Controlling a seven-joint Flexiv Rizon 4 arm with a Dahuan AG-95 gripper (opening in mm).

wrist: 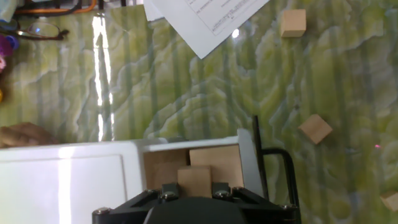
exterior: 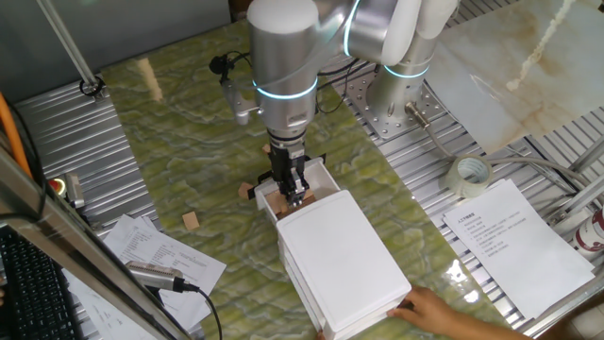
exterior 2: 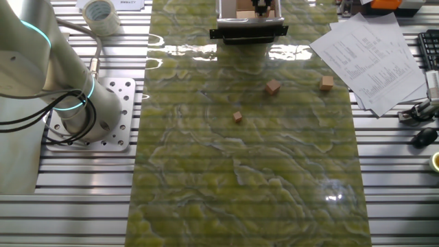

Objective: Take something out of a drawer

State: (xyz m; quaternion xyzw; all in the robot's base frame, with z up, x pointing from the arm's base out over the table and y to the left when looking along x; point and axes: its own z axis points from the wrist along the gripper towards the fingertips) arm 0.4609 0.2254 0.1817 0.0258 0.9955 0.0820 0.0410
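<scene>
The white drawer stands pulled open at the top of the white cabinet, with its black bar handle facing the loose cubes. My gripper is down in the open drawer. In the hand view a small light-brown wooden cube sits between my fingers, close to the camera, in front of a larger wooden block lying in the drawer. The jaws look shut on the cube. My fingertips are hidden below the hand.
Three loose wooden cubes lie on the green marbled table. A person's hand rests on the cabinet's back corner. Papers, a tape roll and the arm's base stand around.
</scene>
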